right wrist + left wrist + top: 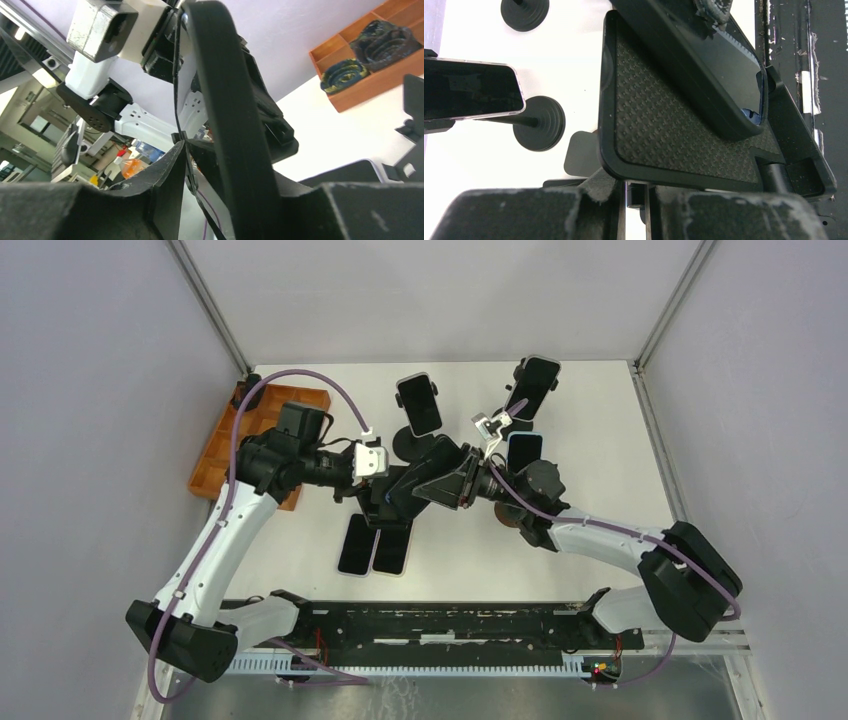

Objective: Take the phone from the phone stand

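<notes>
The phone (704, 65), in a black case, is tilted up off the textured plate of the black phone stand (664, 120); only its lower end is near the plate. My left gripper (644, 192) is shut on the stand's neck just below the plate. My right gripper (240, 170) is closing on the phone (230, 115), which shows edge-on between its fingers (150, 195). One right finger pad (713, 11) is over the phone's face. In the top view both grippers, left (385, 485) and right (440, 480), meet at mid-table.
Three other phones stand on stands behind and to the right (418, 405) (535, 385) (524, 450). Two phones lie flat (375, 545) in front of the grippers. An orange compartment tray (262, 440) sits at the left. A round stand base (540, 122) is close by.
</notes>
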